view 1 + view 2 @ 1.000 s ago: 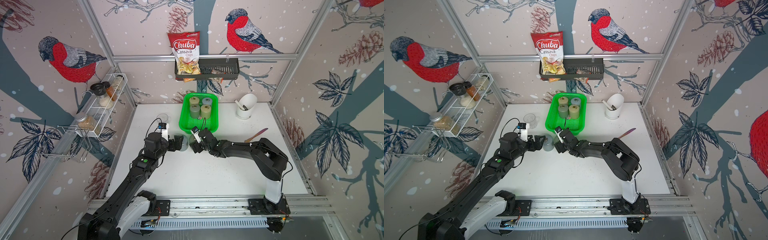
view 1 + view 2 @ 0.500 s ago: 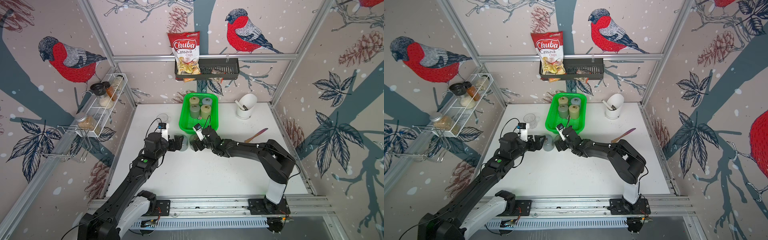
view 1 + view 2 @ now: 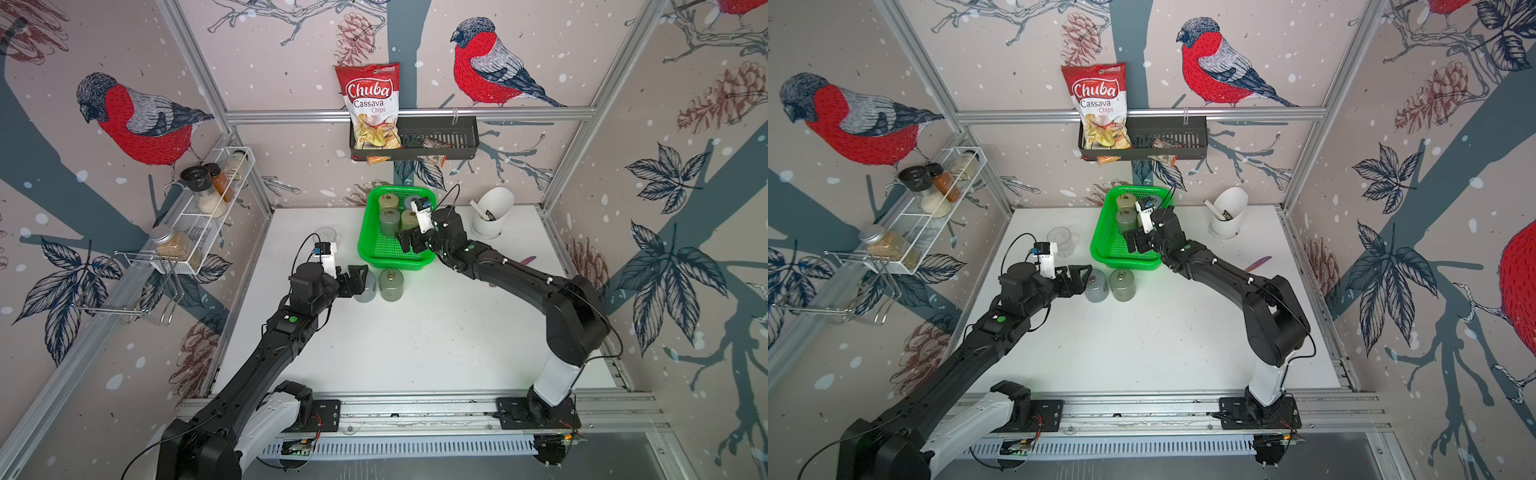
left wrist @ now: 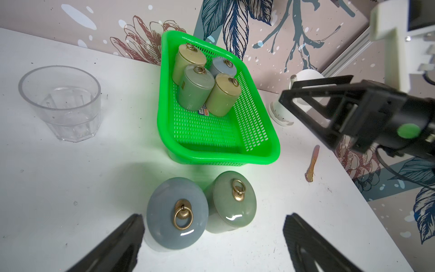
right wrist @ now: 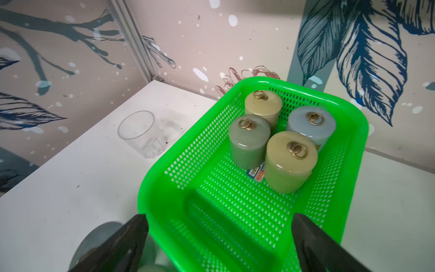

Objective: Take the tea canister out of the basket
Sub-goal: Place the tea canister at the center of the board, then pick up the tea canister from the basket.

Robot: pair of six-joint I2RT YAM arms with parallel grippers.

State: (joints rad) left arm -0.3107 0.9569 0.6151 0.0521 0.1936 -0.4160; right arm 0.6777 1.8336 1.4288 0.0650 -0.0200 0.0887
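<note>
In the green basket (image 5: 259, 81) four tea canisters stand upright and close together at its far end — a beige canister (image 5: 290, 160) at the front, a grey-green canister (image 5: 249, 139) beside it, and behind them a second beige canister (image 5: 263, 106) and a blue-grey canister (image 5: 310, 124). Each lid carries a brass ring. A small label (image 5: 257, 173) lies on the mesh bottom under the front pair.

Above the near half of the basket hangs the right gripper (image 5: 219, 226), its jaws wide apart and holding nothing.

The basket sits on the white table (image 3: 415, 340) near the back wall. Just in front of it stand two more canisters side by side — a grey canister (image 4: 177, 212) and a pale green canister (image 4: 231, 200). The left gripper (image 4: 214, 220) points at them with spread jaws, one fingertip just beside the grey canister, gripping nothing. A clear glass (image 4: 60, 103) stands left of the basket.
</note>
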